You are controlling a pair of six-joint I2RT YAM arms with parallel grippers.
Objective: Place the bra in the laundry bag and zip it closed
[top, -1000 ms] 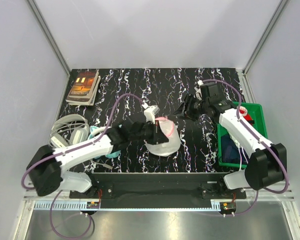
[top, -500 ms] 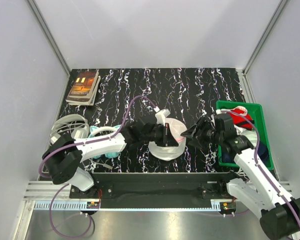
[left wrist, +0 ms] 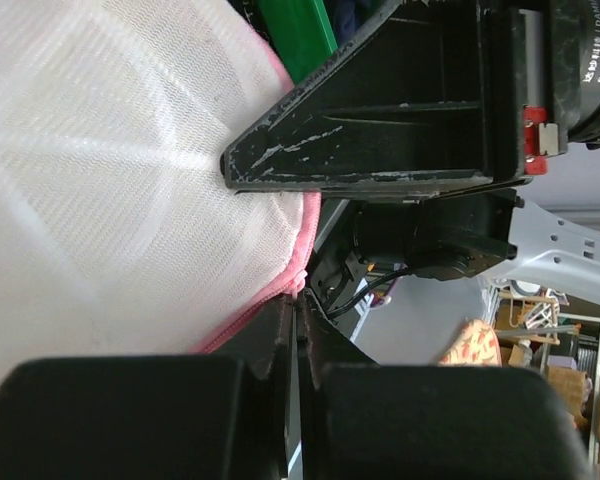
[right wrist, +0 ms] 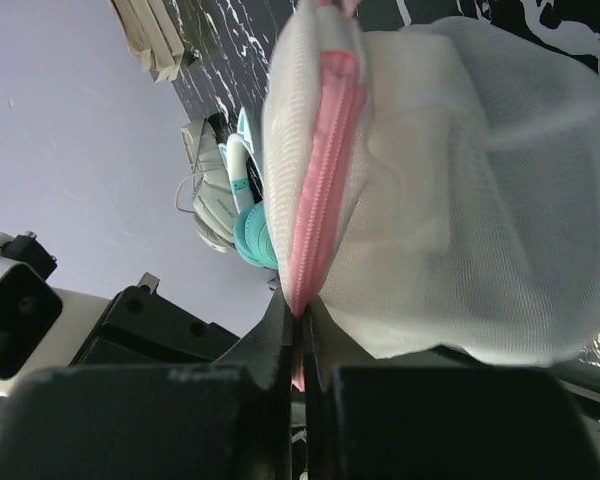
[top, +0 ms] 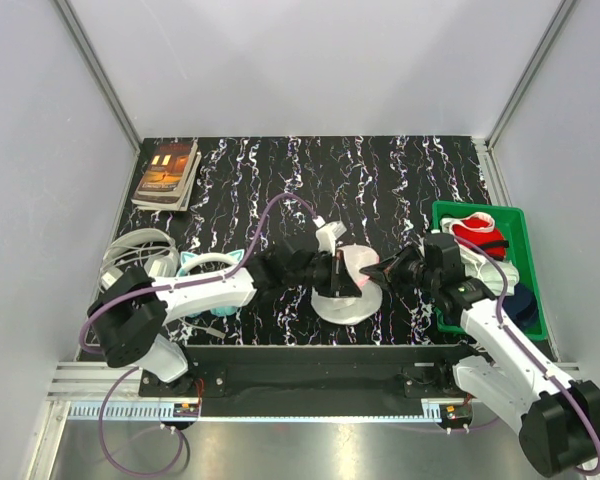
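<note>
Right arm has shifted a little toward the near side, close to the middle of the surface (top: 280, 165); its jaws, apart a moment ago, are now pressed together. Left arm has pushed a little further right, and the laundry bag (top: 350, 302) has slid right with it. Bag sits near-centre on the black marbled surface, between the two grippers, one domed half lying low, the pink-trimmed edge raised above it. Left gripper (top: 335, 276) meets the bag from the left; in the left wrist view its jaws are closed tight on the pink trim at the edge of the white mesh. Right gripper (top: 378, 272) meets the bag from the right; in the right wrist view the pink zip line runs straight down into its closed jaws, pinched there. The two grippers sit just beside each other at the bag's rim, the right one's black body filling the upper part of the left wrist view. Red cloth (top: 477, 229) and white cloth (top: 492, 262) lie in the green bin at right. White headphones (top: 132, 258) and teal headphones (top: 210, 264) lie near left, well apart from the bag. Books (top: 167, 172) are stacked at the far left corner.
</note>
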